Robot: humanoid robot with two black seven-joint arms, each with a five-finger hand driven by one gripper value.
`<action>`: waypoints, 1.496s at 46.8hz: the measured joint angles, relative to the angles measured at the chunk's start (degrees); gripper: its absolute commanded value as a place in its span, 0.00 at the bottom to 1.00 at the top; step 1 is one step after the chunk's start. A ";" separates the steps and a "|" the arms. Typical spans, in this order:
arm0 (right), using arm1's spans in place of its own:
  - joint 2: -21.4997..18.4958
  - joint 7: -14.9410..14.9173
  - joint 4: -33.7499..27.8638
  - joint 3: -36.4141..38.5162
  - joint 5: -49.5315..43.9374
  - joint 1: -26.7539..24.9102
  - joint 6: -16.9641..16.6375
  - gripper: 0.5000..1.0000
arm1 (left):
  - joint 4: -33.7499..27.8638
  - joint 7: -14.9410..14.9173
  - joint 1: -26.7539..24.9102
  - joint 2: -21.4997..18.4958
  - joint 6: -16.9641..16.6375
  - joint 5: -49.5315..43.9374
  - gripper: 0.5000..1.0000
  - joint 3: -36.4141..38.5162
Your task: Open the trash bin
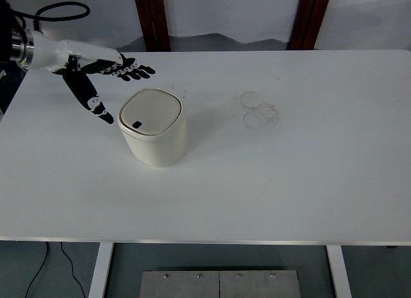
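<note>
A small cream trash bin (154,128) stands upright on the white table (289,182), left of centre. Its rounded square lid is shut, with a small dark button near the lid's front left edge. My left hand (109,79) hovers just behind and to the left of the bin, a short gap away from it. The fingers (131,71) are spread and point right, the thumb points down toward the table, and the hand holds nothing. The right arm is out of view.
Faint grey scuff marks (259,110) show on the table right of the bin. Two dark wooden posts (151,18) stand behind the far edge. A black cable (58,11) loops above the left forearm.
</note>
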State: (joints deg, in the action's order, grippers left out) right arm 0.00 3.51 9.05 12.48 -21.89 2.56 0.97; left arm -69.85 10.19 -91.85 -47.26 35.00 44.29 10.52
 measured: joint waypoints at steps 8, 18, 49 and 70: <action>0.00 0.00 0.00 0.00 0.00 -0.01 0.00 0.99 | 0.03 0.00 0.42 -0.55 0.00 0.34 1.00 0.10; 0.00 0.00 0.00 0.00 0.00 -0.01 0.00 0.99 | 0.20 -0.35 0.43 -0.47 0.00 2.60 1.00 0.55; 0.00 0.00 0.00 0.00 0.00 -0.01 0.00 0.99 | 2.45 0.45 -3.63 -0.82 0.00 7.30 1.00 1.08; 0.00 0.00 0.00 0.00 0.00 -0.01 0.00 0.99 | 1.82 -0.34 -4.32 -0.19 0.00 2.41 1.00 0.98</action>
State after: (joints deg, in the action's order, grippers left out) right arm 0.00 3.52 9.05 12.48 -21.89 2.55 0.97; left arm -68.03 9.85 -96.17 -47.46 35.00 46.70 11.50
